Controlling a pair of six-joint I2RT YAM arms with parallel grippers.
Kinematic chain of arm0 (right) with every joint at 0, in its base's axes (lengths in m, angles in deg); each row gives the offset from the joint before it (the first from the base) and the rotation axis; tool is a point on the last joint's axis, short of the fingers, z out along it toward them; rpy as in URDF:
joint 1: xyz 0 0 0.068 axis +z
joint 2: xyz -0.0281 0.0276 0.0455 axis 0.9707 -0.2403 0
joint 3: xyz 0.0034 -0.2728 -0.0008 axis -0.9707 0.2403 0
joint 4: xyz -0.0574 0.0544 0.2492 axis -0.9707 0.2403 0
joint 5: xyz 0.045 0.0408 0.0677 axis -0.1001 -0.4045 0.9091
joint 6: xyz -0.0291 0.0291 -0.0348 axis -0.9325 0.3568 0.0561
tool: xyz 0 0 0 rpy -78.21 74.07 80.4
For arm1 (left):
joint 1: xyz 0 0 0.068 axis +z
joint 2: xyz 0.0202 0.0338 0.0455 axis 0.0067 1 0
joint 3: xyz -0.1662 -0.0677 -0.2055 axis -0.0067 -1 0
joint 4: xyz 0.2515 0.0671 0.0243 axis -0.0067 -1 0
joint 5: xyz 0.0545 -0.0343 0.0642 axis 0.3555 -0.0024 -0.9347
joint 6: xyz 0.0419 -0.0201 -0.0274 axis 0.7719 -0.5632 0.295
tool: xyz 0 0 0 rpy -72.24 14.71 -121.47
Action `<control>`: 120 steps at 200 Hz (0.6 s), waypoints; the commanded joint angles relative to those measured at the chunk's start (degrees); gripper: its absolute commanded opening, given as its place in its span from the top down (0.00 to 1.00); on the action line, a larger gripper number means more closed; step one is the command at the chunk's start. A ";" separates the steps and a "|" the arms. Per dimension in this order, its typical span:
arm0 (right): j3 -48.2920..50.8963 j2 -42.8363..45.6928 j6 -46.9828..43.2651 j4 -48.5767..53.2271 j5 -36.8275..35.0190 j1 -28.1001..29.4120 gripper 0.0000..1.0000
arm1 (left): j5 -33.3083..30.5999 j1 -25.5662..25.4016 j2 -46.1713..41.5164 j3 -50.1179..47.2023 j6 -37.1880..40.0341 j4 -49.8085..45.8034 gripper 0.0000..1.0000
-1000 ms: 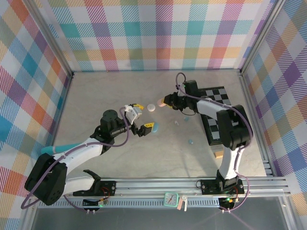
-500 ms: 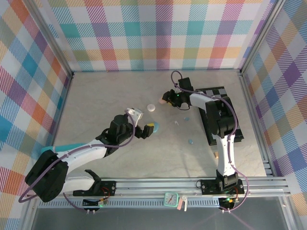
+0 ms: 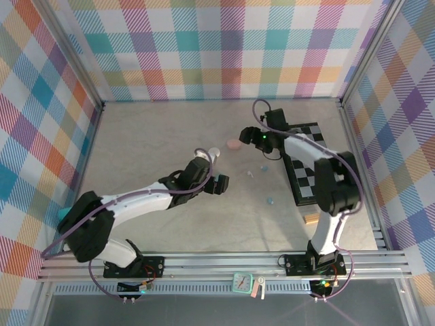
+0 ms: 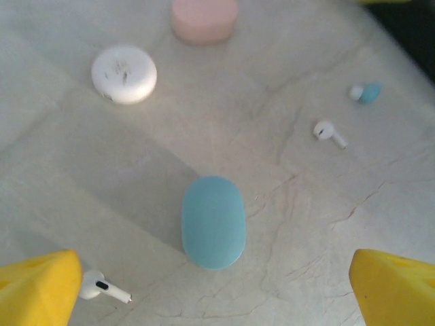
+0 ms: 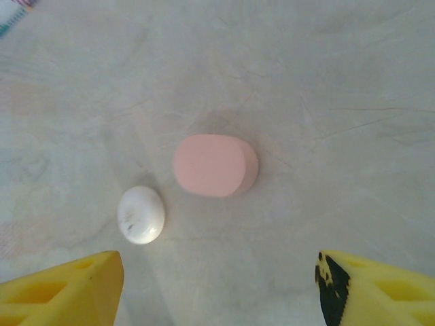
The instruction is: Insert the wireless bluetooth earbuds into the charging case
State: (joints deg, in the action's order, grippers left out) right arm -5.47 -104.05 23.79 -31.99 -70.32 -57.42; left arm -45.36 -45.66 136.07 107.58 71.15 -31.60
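Left gripper (image 3: 216,183), we are seeing from above, is hovering wide open while the right gripper (image 3: 245,139) is hanging beside the rounded pink case (image 3: 233,145), tiny earbuds (image 3: 250,174) lying scattered on the marbled table (image 3: 149,142). At the left wrist we are watching yellow fingertips (image 4: 41,288) standing far apart, empty, a smooth pebble-like blue case (image 4: 213,221) lying ahead between them and a glossy white earbud (image 4: 102,288) just beside one tip. At the right wrist, yellow fingers (image 5: 61,285) are gaping wide, holding nothing, before the matte pink case and an oval white case (image 5: 141,214).
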 commanded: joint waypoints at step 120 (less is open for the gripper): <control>10.06 10.37 -1.15 0.63 -1.34 -0.71 0.24 | 3.87 1.63 18.87 15.04 2.15 -16.38 0.35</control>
State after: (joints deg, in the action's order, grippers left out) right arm 5.62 -94.92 23.24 -31.39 -71.81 -57.77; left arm -42.41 -45.02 154.14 121.33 72.61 -47.06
